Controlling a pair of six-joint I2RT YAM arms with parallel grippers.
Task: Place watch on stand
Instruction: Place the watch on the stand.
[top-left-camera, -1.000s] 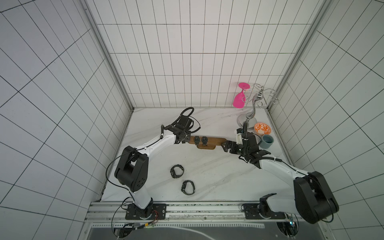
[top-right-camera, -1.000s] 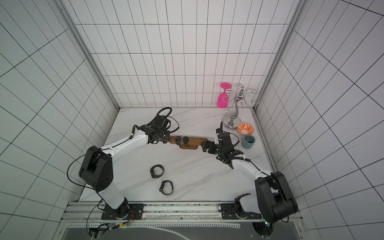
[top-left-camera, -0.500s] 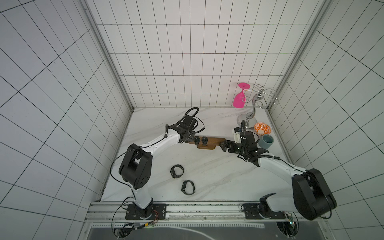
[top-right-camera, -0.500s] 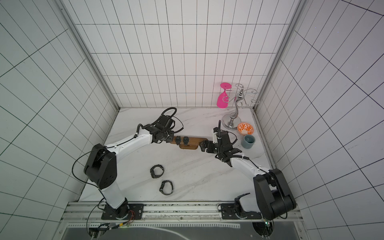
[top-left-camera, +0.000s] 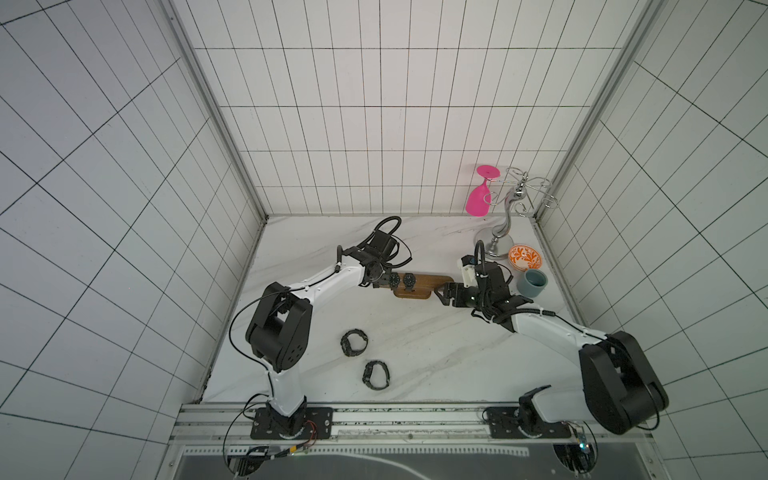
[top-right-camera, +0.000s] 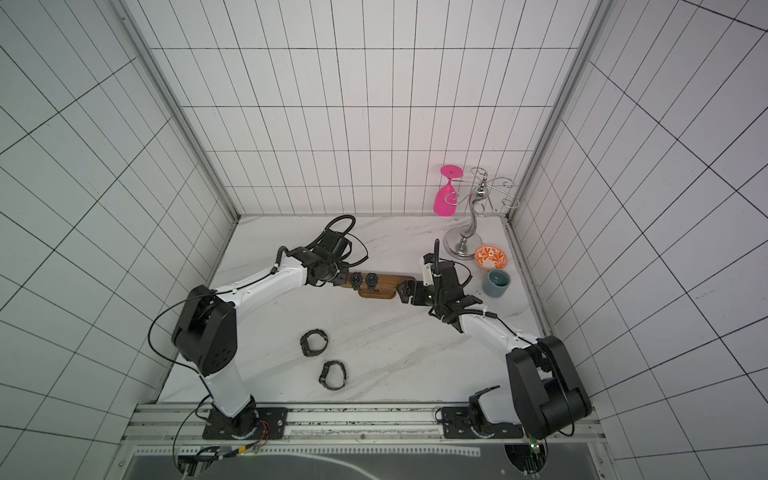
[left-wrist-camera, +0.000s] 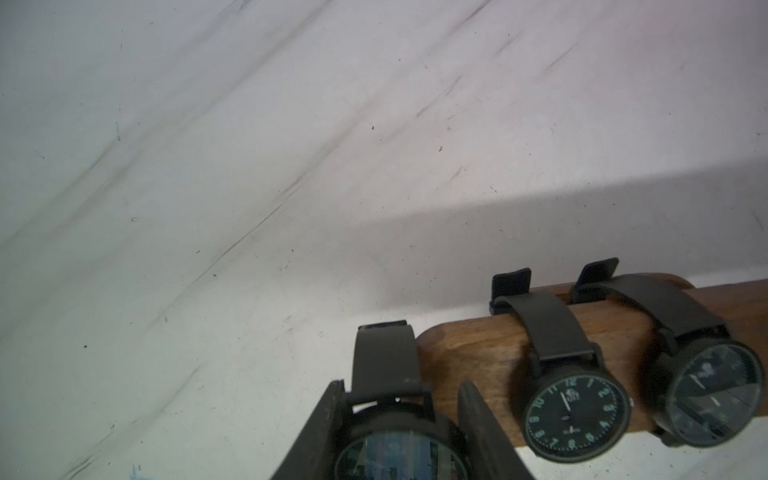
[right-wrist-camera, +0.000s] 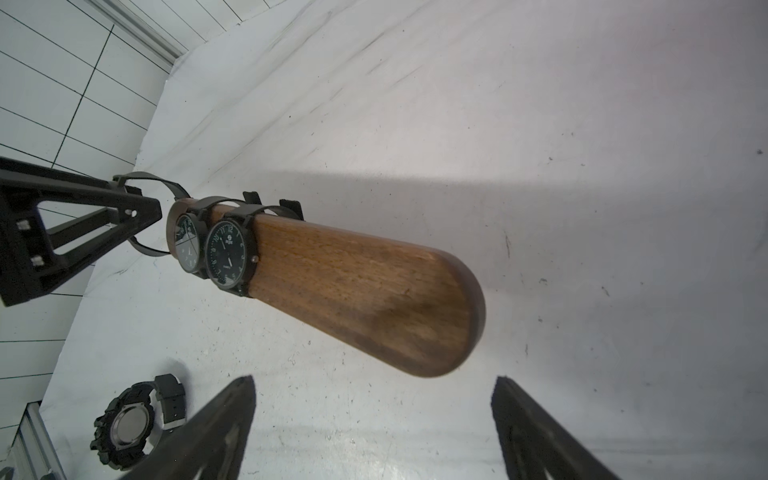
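The long brown wooden stand (top-left-camera: 434, 279), a grained bar with rounded ends, lies with its long axis from 9 to 3 o'clock on the white veined marble worktop (top-left-camera: 415, 345). Two matte black round watches (left-wrist-camera: 577, 411) ring it; one dial shows green numerals 10, 11, 12, its small logo unreadable. The left hand (left-wrist-camera: 401, 384) clasps a third black watch (left-wrist-camera: 395, 453) by its case just off the 9 o'clock tip. The right hand (right-wrist-camera: 374, 380) gapes, released, beside the 3 o'clock tip.
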